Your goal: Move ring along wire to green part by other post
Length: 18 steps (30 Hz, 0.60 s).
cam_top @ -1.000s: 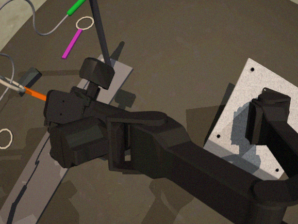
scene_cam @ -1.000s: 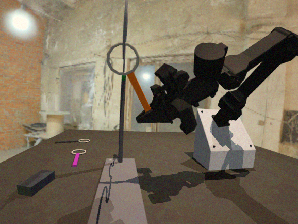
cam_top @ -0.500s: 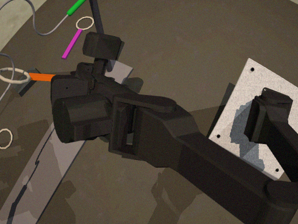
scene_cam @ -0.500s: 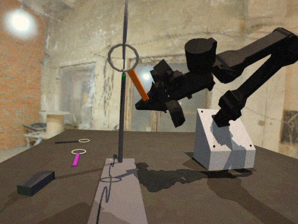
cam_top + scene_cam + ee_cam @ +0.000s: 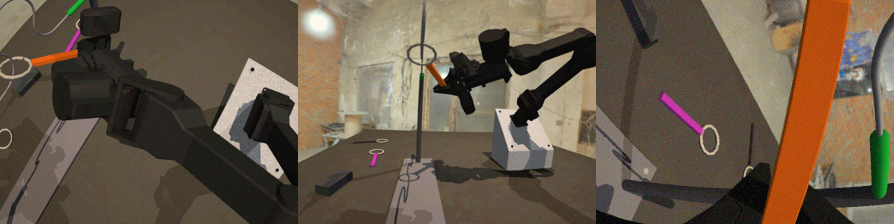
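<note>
The ring is around the thin grey wire, which passes through its opening in the top view. No contact between them can be made out. Its orange handle slopes down to my gripper, which is shut on its end. The fingertips are hidden in the top view. One green part is beside the far post, away from the ring along the wire. The other green part cannot be made out.
A magenta-handled ring and a black-handled ring lie on the table. A dark block lies beside the pale base strip. The white sloped block is at the right.
</note>
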{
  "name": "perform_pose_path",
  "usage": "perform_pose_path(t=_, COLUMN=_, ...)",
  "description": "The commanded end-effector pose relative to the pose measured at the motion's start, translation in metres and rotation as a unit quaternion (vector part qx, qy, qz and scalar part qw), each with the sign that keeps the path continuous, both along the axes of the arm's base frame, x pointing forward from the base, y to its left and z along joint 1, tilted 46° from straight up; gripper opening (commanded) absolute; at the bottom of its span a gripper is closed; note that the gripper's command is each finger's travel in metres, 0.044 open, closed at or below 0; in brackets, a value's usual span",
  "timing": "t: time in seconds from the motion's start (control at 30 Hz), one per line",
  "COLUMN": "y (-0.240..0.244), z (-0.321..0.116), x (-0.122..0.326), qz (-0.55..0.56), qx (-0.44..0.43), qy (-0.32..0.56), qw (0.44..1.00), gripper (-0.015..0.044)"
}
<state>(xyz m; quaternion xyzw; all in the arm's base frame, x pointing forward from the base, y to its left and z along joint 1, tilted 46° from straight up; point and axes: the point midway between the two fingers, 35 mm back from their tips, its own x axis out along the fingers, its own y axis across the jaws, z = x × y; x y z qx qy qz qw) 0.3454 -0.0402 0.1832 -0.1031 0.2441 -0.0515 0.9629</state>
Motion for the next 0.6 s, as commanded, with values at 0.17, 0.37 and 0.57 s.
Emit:
perform_pose_path(t=0.17, y=-0.031, z=0.017, x=-0.005, qz=-0.008, qx=-0.106, qy=0.012, qw=0.994, gripper=-0.015)
perform_pose_path(t=0.37, y=-0.046, z=0.026, x=-0.008, qz=-0.01, qx=-0.164, qy=0.02, qw=0.986, gripper=-0.015)
perform_pose_path(t=0.57, y=-0.059, z=0.037, x=-0.011, qz=-0.013, qx=-0.216, qy=0.029, qw=0.976, gripper=-0.015)
